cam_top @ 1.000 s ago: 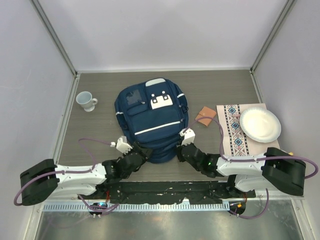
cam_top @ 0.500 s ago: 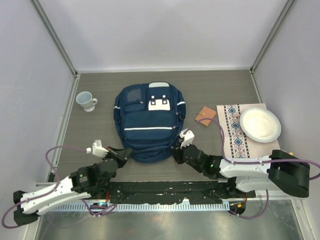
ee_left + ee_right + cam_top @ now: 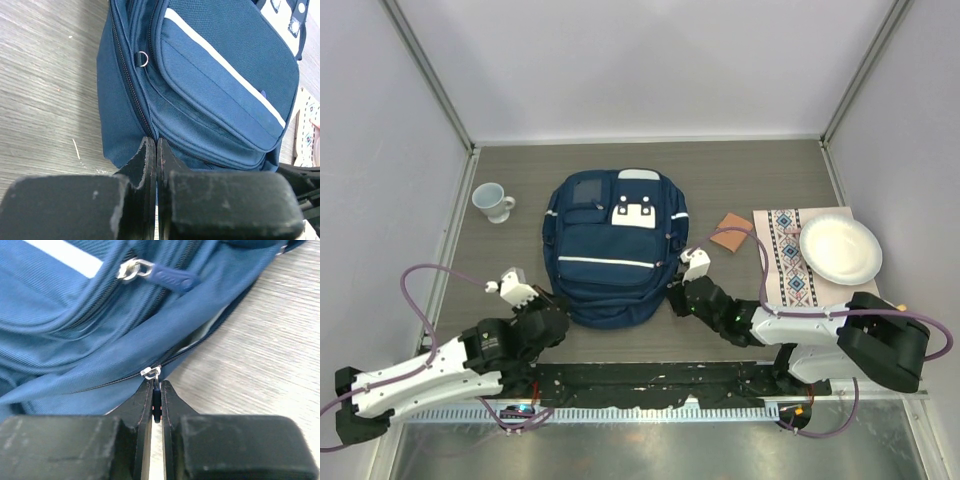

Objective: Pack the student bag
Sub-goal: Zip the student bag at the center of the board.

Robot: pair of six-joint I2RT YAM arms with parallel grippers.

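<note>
Interior of the student bag [image 3: 610,255] is hidden. The left gripper [image 3: 156,142] has its jaws pressed together on nothing visible at the bag's near left edge, and contact with the fabric cannot be judged. The right gripper [image 3: 156,386] pinches the dark zipper pull [image 3: 157,407] at the near right corner. Bag lies mid-table, front up, long axis near-to-far, top toward the arms; bare tabletop [image 3: 510,260] runs left to the mug [image 3: 493,201], and a brown wallet [image 3: 731,232] sits near its right.

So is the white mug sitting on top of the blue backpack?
No, the white ceramic mug stands on the grey table, apart from the navy blue fabric backpack.
</note>
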